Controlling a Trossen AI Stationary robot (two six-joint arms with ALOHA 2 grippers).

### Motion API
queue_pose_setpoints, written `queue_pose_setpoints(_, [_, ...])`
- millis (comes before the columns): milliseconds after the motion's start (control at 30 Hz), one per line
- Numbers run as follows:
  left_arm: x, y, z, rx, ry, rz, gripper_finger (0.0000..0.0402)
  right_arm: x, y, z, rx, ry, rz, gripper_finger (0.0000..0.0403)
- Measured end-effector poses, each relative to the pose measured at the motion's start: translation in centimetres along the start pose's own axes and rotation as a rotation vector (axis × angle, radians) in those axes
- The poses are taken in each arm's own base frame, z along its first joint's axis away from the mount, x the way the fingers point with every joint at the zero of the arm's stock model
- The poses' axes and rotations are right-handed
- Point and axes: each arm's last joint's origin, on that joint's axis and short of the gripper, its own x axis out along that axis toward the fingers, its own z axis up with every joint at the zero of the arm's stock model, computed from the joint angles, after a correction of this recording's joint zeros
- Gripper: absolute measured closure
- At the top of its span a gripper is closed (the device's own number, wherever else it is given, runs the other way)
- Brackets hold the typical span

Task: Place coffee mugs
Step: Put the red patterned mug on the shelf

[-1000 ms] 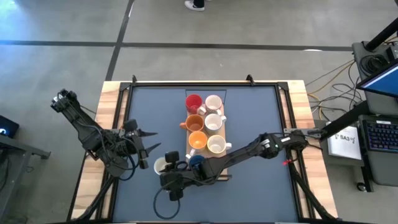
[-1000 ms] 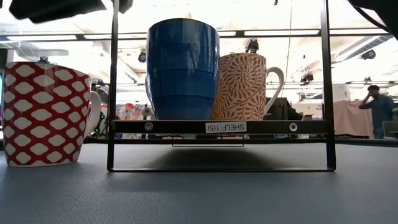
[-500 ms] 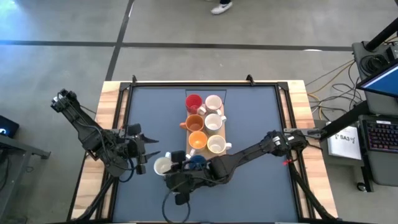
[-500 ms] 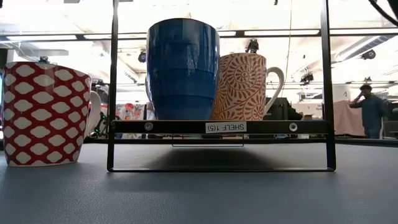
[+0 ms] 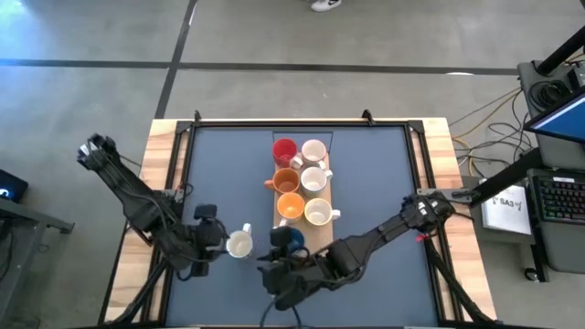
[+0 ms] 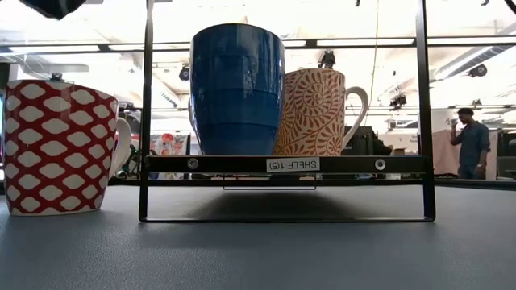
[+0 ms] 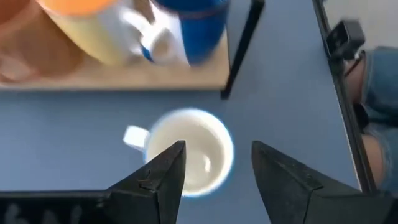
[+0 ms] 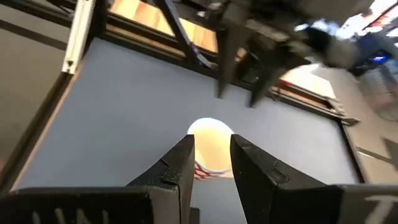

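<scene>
While the high view shows the red-and-white patterned mug (image 5: 239,244) only as a pale rim at about 7 o'clock on the blue counter (image 5: 375,174), off the wooden shelf board (image 5: 322,239), the low view reveals its red lattice pattern. The left gripper (image 5: 222,239) sits just at its 9 o'clock side; in the left wrist view its jaws stand wide above the mug's open mouth, not touching. The right gripper (image 5: 274,271) moves near 6 o'clock, jaws narrowly parted around nothing. On the shelf stand the blue mug (image 5: 291,239), two orange mugs (image 5: 289,206), a red mug (image 5: 284,149) and three white mugs (image 5: 315,181). Only the low view shows an orange swirl-patterned mug (image 6: 316,112) beside the blue one, and a person (image 6: 468,143) far behind.
</scene>
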Motion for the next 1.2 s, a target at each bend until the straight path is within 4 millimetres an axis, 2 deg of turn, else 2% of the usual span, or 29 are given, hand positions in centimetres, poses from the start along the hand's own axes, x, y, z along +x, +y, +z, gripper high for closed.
queue_pose_setpoints(133, [1.0,-0.4,-0.8,0.002,0.104,0.023,0.0246,-1.5,0.9,0.0,-0.014,0.012,-0.024,0.0310])
queue_pose_setpoints(300, [2.7,-0.4,-1.9,0.086,0.214,0.173,0.0265,-3.1,1.8,0.2,0.002,0.007,-0.002,0.0310])
queue_pose_setpoints(500, [4.5,-0.9,-2.7,0.133,0.301,0.250,0.0300,-4.4,4.0,0.0,0.022,-0.008,0.039,0.0320])
queue_pose_setpoints(667, [5.1,-1.2,-2.9,0.143,0.322,0.262,0.0330,-4.7,5.8,-0.7,0.027,0.000,0.054,0.0335])
queue_pose_setpoints(867, [4.7,-1.4,-3.1,0.124,0.311,0.252,0.0363,-4.0,7.9,-1.9,0.009,-0.026,0.062,0.0337])
queue_pose_setpoints(1200, [4.8,-1.6,-3.3,0.141,0.242,0.316,0.0399,-4.0,9.0,-2.0,-0.021,-0.072,0.077,0.0337])
